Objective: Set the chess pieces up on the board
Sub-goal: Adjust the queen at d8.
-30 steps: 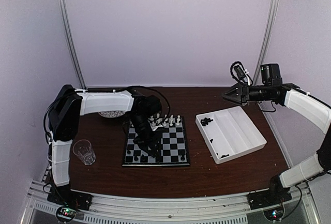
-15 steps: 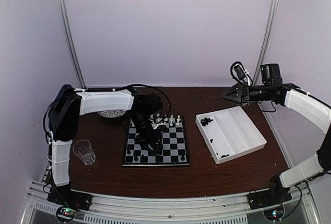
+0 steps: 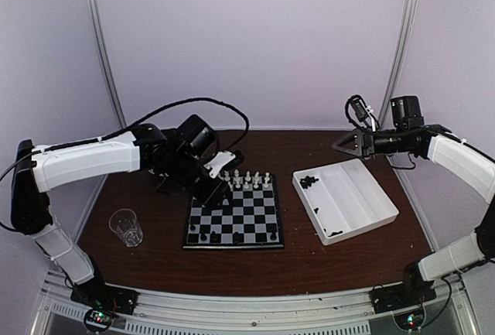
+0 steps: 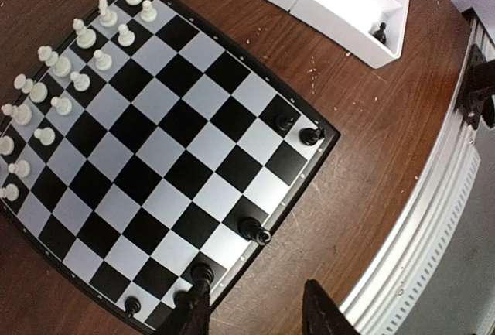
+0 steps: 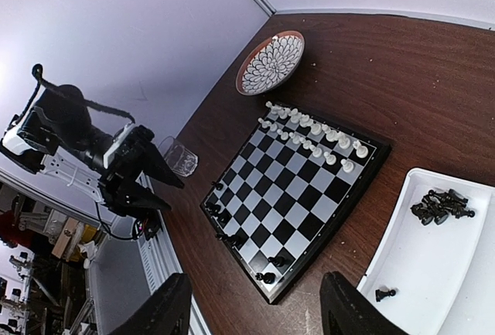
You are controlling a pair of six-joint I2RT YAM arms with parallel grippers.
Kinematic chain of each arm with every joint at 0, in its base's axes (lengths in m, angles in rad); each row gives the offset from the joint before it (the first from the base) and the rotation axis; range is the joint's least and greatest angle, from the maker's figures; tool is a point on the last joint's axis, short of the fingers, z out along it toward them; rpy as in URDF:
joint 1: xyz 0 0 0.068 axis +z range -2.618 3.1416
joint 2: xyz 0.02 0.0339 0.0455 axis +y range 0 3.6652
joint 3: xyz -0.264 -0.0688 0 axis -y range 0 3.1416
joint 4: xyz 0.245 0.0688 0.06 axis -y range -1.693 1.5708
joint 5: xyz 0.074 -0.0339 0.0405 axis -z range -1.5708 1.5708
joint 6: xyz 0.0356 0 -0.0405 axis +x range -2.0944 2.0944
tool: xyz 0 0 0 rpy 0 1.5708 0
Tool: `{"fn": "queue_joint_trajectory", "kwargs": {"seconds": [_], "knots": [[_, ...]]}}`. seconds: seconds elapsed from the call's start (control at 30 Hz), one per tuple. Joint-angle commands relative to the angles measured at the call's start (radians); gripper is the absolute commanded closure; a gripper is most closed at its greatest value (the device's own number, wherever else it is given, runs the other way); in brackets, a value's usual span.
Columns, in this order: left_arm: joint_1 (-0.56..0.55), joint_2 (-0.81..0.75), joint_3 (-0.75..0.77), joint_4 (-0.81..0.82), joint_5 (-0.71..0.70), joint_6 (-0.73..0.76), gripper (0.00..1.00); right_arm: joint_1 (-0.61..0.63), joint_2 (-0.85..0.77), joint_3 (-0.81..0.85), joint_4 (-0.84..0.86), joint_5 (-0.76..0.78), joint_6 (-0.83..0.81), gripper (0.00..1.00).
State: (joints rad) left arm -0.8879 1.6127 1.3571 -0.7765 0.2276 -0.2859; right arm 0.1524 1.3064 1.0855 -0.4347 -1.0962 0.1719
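A robot lab booth — blank white walls (image 3: 255, 49), metal posts (image 3: 100, 41), left arm (image 3: 85, 157) and right arm (image 3: 460, 157) bolted to a slotted rail (image 3: 255, 308) edging the table (image 3: 325, 261).

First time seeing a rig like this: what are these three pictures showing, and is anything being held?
Two robot arms, left arm and right arm, stand at a table's near edge. One picture looks down from above; the others come from wrist cameras. On the table: a chessboard with white pieces along its far side and few black pieces near, a white tray holding spare black pieces, a glass, a patterned plate. The left gripper and right gripper are open, holding nothing.
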Motion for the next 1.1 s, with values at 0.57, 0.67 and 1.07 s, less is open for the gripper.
{"fn": "queue_joint_trajectory", "kwargs": {"seconds": [0.57,0.67,1.07], "knots": [[-0.117,0.216,-0.059,0.085,-0.102,0.162,0.55,0.0,-0.026,0.01,-0.062,0.07,-0.084,0.39],[-0.118,0.233,-0.051,0.085,-0.094,0.167,0.56,0.001,-0.022,0.01,-0.06,0.07,-0.083,0.39],[-0.118,0.3,-0.005,0.066,-0.111,0.188,0.69,0.001,-0.021,0.008,-0.057,0.071,-0.082,0.39]]}}
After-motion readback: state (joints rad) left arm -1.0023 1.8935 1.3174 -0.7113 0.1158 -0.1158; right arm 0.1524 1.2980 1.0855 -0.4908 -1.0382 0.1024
